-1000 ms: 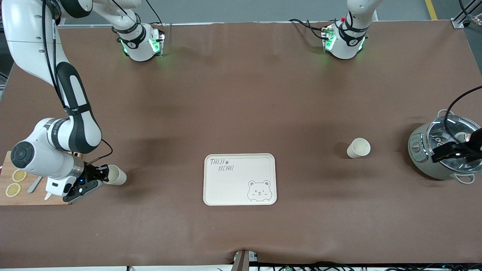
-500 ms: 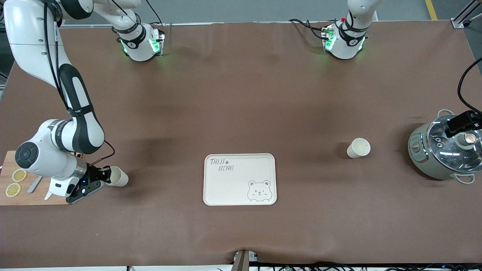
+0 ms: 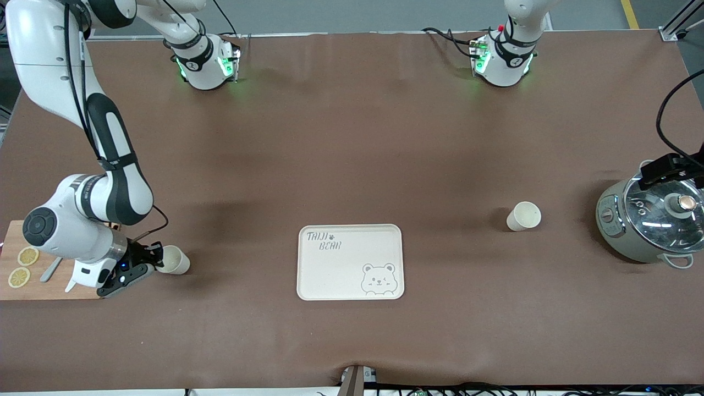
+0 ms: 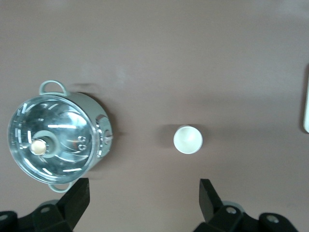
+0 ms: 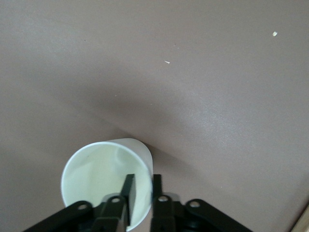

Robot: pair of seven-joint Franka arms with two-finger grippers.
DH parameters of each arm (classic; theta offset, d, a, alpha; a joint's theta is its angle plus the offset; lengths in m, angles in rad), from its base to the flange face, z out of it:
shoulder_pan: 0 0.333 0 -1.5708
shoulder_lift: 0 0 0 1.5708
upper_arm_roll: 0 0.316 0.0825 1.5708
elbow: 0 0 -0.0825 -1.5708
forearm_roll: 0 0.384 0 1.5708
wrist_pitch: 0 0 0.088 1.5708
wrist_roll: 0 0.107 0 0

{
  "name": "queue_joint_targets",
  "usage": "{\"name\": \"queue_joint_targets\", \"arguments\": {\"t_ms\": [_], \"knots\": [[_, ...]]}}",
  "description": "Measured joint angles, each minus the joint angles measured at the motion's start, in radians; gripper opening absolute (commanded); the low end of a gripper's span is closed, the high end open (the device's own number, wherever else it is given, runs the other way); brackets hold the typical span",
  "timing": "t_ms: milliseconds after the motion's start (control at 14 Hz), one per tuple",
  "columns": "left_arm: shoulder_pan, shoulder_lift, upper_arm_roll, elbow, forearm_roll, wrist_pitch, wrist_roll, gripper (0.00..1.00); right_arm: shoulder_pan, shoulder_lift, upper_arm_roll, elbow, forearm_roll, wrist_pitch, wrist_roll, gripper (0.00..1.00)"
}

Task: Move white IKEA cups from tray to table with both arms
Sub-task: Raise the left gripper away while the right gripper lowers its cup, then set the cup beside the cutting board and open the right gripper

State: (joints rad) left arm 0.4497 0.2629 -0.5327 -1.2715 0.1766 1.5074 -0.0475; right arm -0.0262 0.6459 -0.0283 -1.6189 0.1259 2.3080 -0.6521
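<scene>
One white cup (image 3: pixel 177 260) stands on the brown table at the right arm's end, beside the chopping board. My right gripper (image 3: pixel 155 258) is at its rim. In the right wrist view one finger is inside the cup (image 5: pixel 96 179) and one outside, and the right gripper (image 5: pixel 142 186) is slightly open, the inner finger off the wall. The second white cup (image 3: pixel 523 215) stands upright between the tray and the pot. My left gripper (image 3: pixel 660 169) hangs open high over the pot's edge. The left wrist view shows that cup (image 4: pixel 188 139) ahead of the left gripper (image 4: pixel 143 198), whose wide jaws hold nothing.
A cream bear-printed tray (image 3: pixel 350 262) lies mid-table, nearer the front camera; its edge shows in the left wrist view (image 4: pixel 306 99). A grey pot with a glass lid (image 3: pixel 649 228) stands at the left arm's end. A wooden board with lemon slices (image 3: pixel 22 269) lies under the right arm's wrist.
The right gripper has shifted a little toward the tray with its cup, and the fingers have eased apart. The left gripper has drifted off the pot's lid toward the bases.
</scene>
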Motion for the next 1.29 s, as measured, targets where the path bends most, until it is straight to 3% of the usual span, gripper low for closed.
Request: {"name": "queue_joint_targets", "arguments": {"t_ms": [214, 357, 500, 857, 1286], "knots": [[-0.248, -0.071, 0.348, 0.0, -0.122, -0.011, 0.109, 1.0, 0.0, 0.0, 0.0, 0.001, 0.0, 0.0, 0.0, 1.0], [-0.347, -0.104, 0.478, -0.004, -0.153, -0.019, 0.143, 1.0, 0.0, 0.0, 0.003, 0.011, 0.003, -0.007, 0.007, 1.0], [-0.393, -0.11, 0.511, -0.011, -0.161, -0.019, 0.144, 1.0, 0.0, -0.002, 0.004, 0.05, 0.005, -0.081, 0.041, 1.0], [-0.433, -0.108, 0.51, -0.031, -0.195, -0.025, 0.161, 1.0, 0.0, -0.028, 0.004, 0.263, 0.005, -0.413, 0.173, 1.0], [-0.456, -0.105, 0.486, -0.074, -0.195, -0.034, 0.164, 1.0, 0.01, -0.18, 0.007, 0.318, 0.005, -0.684, 0.376, 1.0]]}}
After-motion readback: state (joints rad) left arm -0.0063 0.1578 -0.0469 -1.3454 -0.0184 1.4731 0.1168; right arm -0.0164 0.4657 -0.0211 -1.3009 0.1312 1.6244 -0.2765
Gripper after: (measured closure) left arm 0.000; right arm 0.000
